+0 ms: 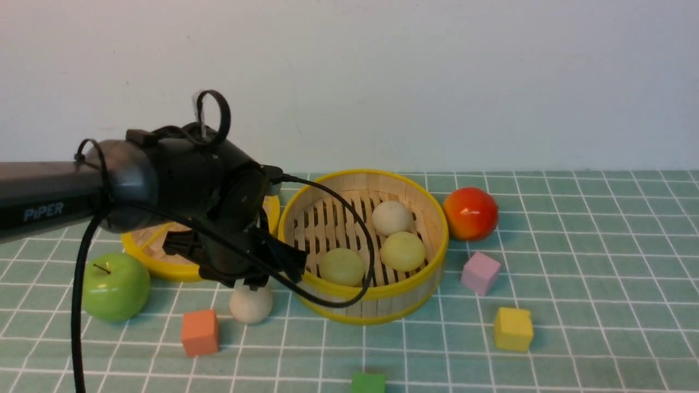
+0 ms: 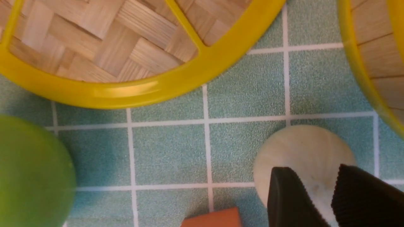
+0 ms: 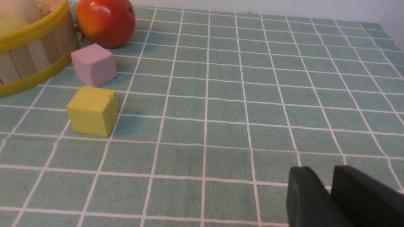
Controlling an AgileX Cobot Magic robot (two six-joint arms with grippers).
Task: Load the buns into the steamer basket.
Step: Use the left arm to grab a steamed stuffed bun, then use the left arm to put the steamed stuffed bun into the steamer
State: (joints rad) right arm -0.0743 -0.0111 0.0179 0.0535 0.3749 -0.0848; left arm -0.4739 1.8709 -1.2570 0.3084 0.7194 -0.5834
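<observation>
Three buns in the steamer basket, one left on the desk under the left tool.

Front view: the steamer basket [image 1: 431, 256] holds three buns [image 1: 392, 217]; a fourth bun [image 1: 250, 304] sits at its 8 o'clock, the left tool [image 1: 252, 283] above it, green apple [image 1: 115, 285] at 9. Left wrist view: tool fingers [image 2: 288, 197] straddle that off-white bun [image 2: 303, 154], slightly parted; whether they grip it, I cannot tell. Right wrist view: the right tool [image 3: 329, 192] stands narrowly parted, empty, above bare desk [image 3: 221, 94].
</observation>
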